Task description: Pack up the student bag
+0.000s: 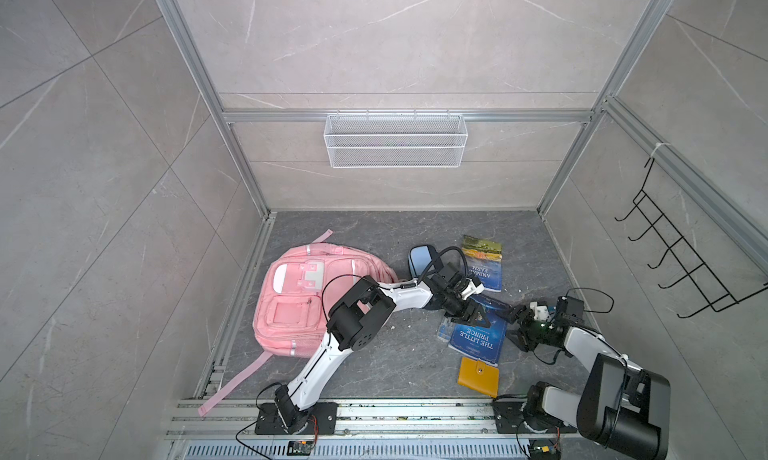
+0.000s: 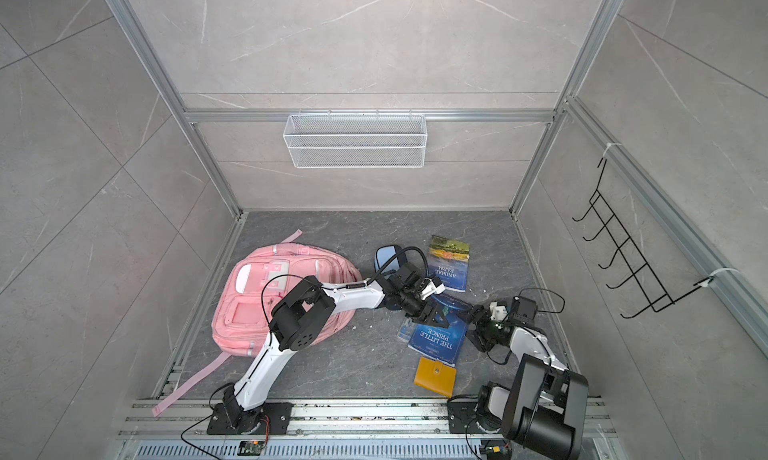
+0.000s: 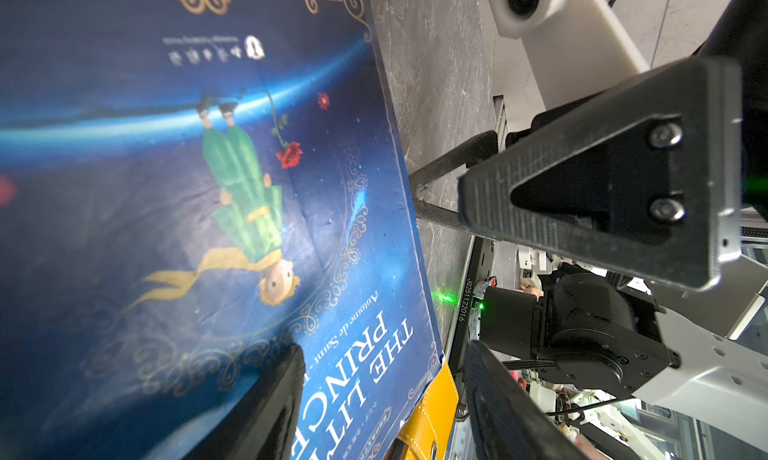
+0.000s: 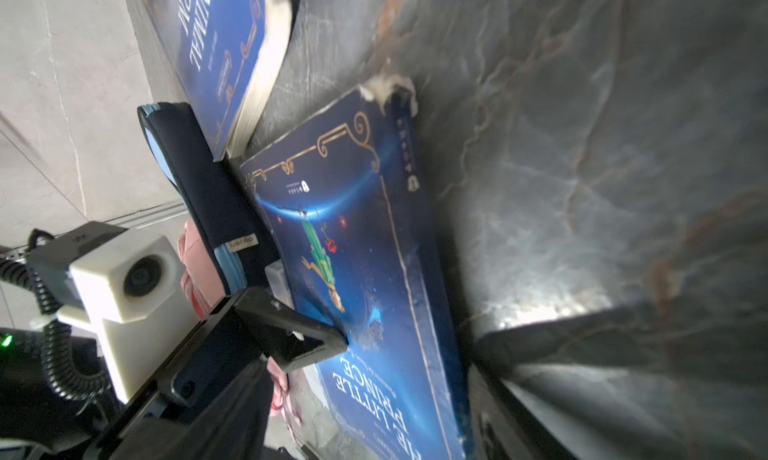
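Observation:
The student bag (image 1: 299,300) (image 2: 249,308), a pink backpack, lies flat at the left in both top views, front pockets up; my left arm crosses above its right side. A blue book, The Little Prince (image 1: 478,339) (image 3: 208,212) (image 4: 365,246), lies to its right. My left gripper (image 1: 478,316) (image 3: 382,350) is open over the book's cover: one finger (image 3: 274,399) rests on the cover, the other hangs past the edge. My right gripper (image 1: 512,323) (image 4: 370,379) faces it, open, with the book's spine edge between its jaws.
Animal Farm (image 1: 484,262) (image 4: 224,55) and a light-blue and navy pencil case (image 1: 419,260) (image 4: 208,188) lie behind the book. A yellow wallet (image 1: 478,377) (image 3: 432,420) lies in front of it, and a clear box (image 1: 444,331) sticks out from under its left edge. A wire basket (image 1: 395,140) hangs on the back wall.

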Tool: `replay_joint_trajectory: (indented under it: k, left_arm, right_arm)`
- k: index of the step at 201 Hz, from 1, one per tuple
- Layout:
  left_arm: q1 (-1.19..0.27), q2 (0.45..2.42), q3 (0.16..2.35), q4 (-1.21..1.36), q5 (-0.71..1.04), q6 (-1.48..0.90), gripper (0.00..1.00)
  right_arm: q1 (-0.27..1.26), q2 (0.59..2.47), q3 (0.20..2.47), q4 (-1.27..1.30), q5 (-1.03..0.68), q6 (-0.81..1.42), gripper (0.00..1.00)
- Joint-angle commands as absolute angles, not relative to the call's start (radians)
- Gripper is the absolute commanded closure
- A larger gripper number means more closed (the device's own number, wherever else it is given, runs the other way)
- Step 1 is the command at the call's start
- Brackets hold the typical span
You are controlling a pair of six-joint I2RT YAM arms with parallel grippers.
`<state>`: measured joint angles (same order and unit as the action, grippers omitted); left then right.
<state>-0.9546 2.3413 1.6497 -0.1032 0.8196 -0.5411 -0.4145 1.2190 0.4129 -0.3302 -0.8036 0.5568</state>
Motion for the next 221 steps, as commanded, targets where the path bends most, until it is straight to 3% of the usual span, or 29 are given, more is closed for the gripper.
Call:
replay_joint_trajectory:
  k: [1,35,94,141,175,221]
  left_arm:
    - [-0.937,2.343,1.587,-0.269,0.623,-0.544,0.35]
    - [-0.915,2.217,1.604,-0.49,0.482,-0.496,0.3]
    - [-0.916,2.19,1.517,-0.499,0.443,-0.519,0.29]
    - [-0.932,2.251,1.586,-0.527,0.423,-0.493,0.29]
    - [-0.945,2.278,1.619,-0.474,0.48,-0.506,0.39]
    - [-0.933,2.282,1.564,-0.346,0.55,-0.55,0.64]
  right_arm:
    - [-0.397,1.203,0.418,-0.374,-0.893,0.554,0.25]
    - [-0.398,1.207,0.415,-0.365,-0.853,0.56,0.25]
    - [-0.398,1.246,0.414,-0.365,-0.802,0.577,0.24]
    - [-0.398,1.25,0.41,-0.353,-0.803,0.582,0.22]
    - [-0.371,1.307,0.388,-0.244,-0.874,0.614,0.23]
    - [-0.319,1.315,0.377,-0.134,-0.989,0.629,0.24]
